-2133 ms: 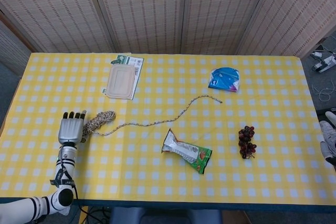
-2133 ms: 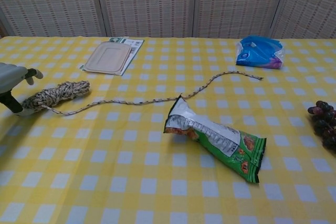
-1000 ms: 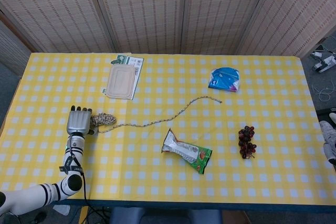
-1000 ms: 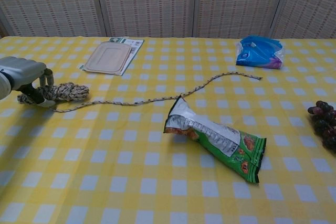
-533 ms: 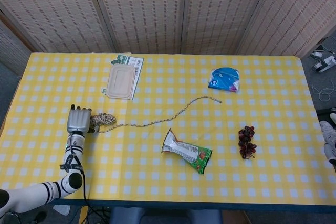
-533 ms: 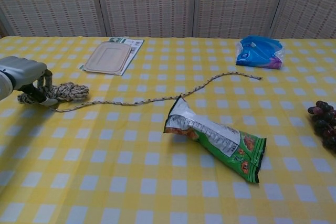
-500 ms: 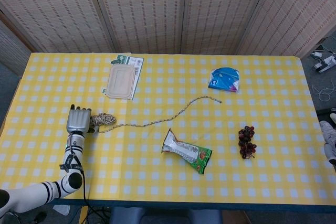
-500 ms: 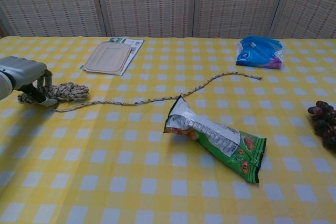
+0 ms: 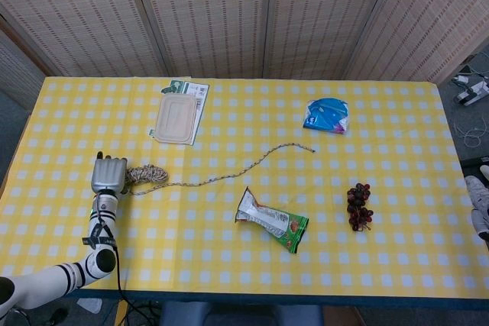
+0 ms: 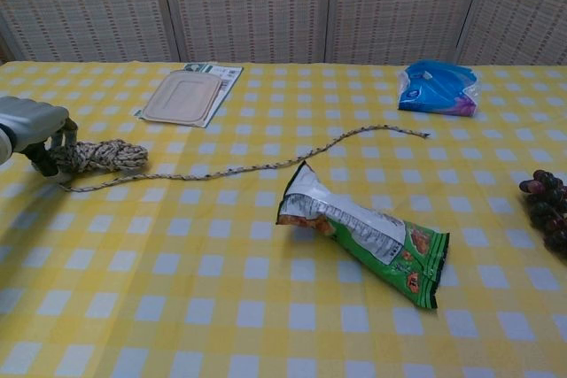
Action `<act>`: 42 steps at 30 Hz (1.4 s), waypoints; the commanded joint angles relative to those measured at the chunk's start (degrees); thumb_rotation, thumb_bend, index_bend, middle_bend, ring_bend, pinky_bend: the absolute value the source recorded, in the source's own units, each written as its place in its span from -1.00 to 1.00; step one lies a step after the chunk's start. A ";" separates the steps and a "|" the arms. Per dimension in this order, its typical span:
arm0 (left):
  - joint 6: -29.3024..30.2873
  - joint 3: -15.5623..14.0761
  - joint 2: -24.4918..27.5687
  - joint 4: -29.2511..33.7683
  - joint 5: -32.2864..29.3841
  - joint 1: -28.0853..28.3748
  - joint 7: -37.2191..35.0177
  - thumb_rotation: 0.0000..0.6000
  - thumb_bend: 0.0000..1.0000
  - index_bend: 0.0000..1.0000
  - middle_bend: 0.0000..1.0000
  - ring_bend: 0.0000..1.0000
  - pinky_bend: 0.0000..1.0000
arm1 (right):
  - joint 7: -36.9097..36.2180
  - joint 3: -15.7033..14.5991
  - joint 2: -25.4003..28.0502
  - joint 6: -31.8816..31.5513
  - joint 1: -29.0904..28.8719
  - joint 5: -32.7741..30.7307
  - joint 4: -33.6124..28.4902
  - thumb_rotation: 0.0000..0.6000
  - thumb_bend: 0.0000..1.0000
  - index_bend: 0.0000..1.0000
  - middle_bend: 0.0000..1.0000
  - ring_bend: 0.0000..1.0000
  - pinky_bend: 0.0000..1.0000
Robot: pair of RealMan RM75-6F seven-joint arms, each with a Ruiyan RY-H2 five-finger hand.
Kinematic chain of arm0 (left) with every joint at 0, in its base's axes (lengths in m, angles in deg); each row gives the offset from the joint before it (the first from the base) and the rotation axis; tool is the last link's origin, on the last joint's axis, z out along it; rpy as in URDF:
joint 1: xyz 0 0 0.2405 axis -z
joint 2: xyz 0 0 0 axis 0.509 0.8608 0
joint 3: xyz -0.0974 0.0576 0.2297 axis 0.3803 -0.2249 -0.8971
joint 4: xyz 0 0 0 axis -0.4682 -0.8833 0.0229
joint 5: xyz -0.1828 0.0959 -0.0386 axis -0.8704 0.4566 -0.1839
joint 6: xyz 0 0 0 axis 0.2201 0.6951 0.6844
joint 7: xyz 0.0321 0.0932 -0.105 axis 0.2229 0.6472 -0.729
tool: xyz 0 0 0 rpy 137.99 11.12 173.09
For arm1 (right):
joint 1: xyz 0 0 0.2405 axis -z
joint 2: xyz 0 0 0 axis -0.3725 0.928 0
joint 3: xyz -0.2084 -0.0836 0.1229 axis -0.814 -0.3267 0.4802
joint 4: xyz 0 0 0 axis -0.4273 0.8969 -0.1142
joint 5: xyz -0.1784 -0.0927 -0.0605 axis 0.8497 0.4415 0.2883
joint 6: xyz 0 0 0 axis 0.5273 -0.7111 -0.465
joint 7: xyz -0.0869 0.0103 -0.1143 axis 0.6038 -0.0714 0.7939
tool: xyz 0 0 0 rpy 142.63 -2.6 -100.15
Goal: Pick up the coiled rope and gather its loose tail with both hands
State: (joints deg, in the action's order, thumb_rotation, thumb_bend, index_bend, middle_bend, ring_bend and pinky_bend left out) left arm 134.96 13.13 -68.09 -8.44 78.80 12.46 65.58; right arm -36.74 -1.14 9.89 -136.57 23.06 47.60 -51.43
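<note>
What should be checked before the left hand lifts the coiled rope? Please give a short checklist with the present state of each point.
1. Left hand grips the coiled rope: ok, fingers wrap its end.
2. Coil off the table: not ok.
3. Loose tail free of the snack bag: cannot tell, it passes very close to the bag's top.
4. Right hand ready for the tail: not ok, not in view.
5. Tail end apart from the blue packet: ok.

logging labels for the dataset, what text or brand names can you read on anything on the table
None can be read.
Snack bag: print on the green and silver wrapper, too blurred to read.
Blue packet: no legible text.
Printed card under the beige lid: green and white markings, too small to read.
Coiled rope and grapes: no text.
</note>
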 commanded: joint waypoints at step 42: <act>-3.44 3.06 -0.04 -3.10 6.91 -1.43 -15.47 0.33 -0.49 0.41 0.40 0.05 -0.45 | 0.63 0.29 0.43 -0.05 -0.03 0.09 -1.23 1.00 -0.27 -0.70 -0.62 -0.82 -0.62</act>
State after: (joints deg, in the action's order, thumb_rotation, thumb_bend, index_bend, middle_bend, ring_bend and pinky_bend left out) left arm 132.20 15.61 -68.46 -11.49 84.83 11.57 52.03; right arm -36.16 -0.84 10.28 -136.60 23.03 47.65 -52.60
